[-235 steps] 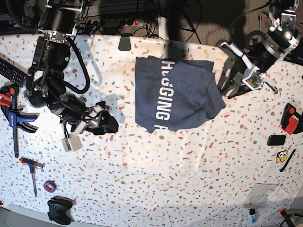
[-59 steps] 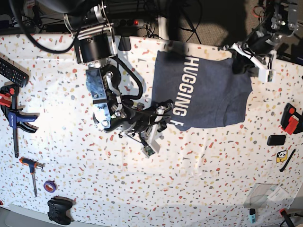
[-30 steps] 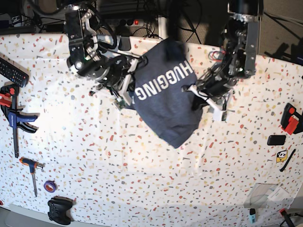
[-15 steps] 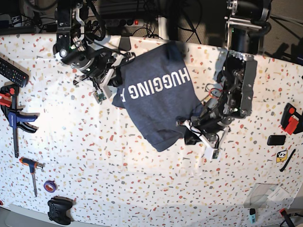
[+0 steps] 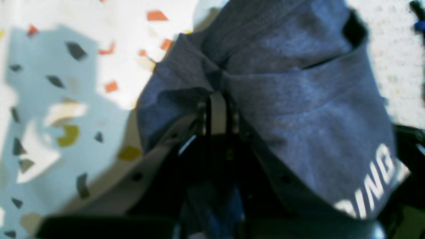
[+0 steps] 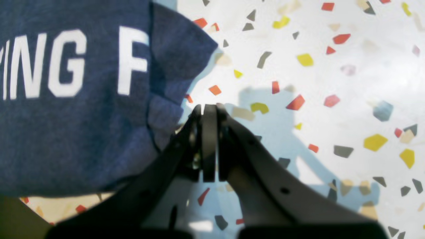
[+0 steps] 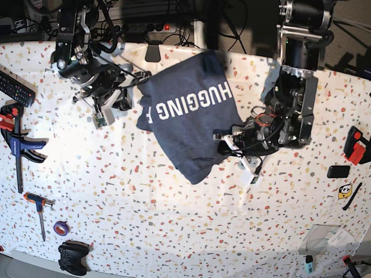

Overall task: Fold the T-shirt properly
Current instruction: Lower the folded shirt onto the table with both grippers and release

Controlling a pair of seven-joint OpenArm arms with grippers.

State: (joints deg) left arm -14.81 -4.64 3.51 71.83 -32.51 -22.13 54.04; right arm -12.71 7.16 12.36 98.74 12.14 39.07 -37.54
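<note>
Two robot arms work a dark blue-grey T-shirt [image 7: 188,121] across a speckled bench [image 7: 174,220], the garment lying rumpled at the middle of the far half with its white "HUGGING" lettering facing up. The left gripper [image 5: 217,99], on the right of the base view, has its fingers clenched on a bunched fold at the shirt's near right edge, cloth draped over both of them. The right gripper [image 6: 206,111], at the shirt's opposite edge beside the letter F, also shows its fingers pressed together; the wrist view shows no cloth caught between them, since the fabric sits just beside the tips. The shirt is far from flat, one corner trailing toward the front of the bench. A clean fold likely calls for gripping the edge beside the F too and drawing the two edges apart until the cloth is taut, then laying it down smooth before doubling it.
</note>
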